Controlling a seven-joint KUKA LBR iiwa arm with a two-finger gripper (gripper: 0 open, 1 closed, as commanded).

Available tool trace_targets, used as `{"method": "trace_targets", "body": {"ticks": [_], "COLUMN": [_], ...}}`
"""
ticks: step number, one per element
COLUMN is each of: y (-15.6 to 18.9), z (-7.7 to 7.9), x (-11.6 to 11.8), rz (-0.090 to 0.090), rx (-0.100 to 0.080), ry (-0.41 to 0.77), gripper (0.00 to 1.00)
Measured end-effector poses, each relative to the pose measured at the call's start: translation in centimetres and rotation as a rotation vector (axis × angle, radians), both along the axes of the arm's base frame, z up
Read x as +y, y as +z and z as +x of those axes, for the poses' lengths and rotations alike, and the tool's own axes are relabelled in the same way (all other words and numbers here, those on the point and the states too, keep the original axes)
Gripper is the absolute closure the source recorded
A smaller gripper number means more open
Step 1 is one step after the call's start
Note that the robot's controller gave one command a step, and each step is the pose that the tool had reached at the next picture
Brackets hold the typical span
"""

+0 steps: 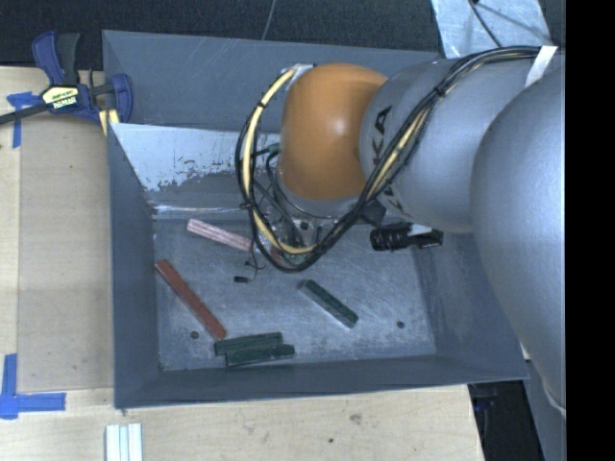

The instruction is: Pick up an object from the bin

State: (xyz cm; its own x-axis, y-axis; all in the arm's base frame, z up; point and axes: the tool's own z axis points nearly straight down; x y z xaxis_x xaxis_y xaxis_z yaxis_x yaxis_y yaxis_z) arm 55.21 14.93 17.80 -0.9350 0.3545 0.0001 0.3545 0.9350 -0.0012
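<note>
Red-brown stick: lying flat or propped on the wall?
Flat. The red-brown stick lies full length on the bin floor, left side.

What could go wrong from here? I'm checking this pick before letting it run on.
The looped cables hang right by the pink stick and might drag it aside. The orange cover hides whatever lies beneath it, so a miss may go unnoticed. The brown strip and green bar lie flat on the bin floor, probably hard to get under.
</note>
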Motion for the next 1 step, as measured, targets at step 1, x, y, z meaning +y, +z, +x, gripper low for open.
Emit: {"method": "trace_targets", "body": {"ticks": [1], "y": [8.83], "z": [-1.95], "x": [1.36], "rz": [0.003], "rx": [-0.008], "ry": [0.014], "gripper": [1.0]}}
